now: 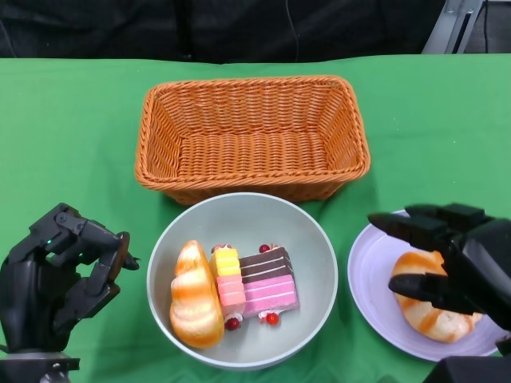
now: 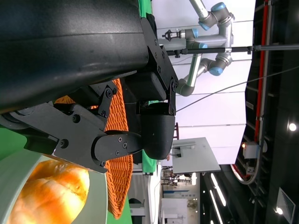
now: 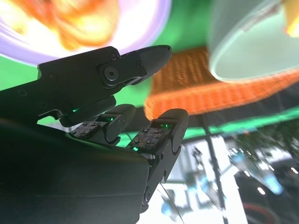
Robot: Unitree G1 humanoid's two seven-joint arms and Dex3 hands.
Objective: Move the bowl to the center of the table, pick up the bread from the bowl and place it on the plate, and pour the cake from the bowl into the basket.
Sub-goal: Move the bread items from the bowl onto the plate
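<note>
Two breads show in the head view. One bread lies in the grey bowl at lower centre, touching a pink layered cake. The other bread sits on the lilac plate at lower right, partly hidden by the right hand, whose fingers spread apart above it, holding nothing. The left hand at lower left has its fingers curled in, empty. An orange basket stands above the bowl on the green table. The plate's right edge is cut off.
</note>
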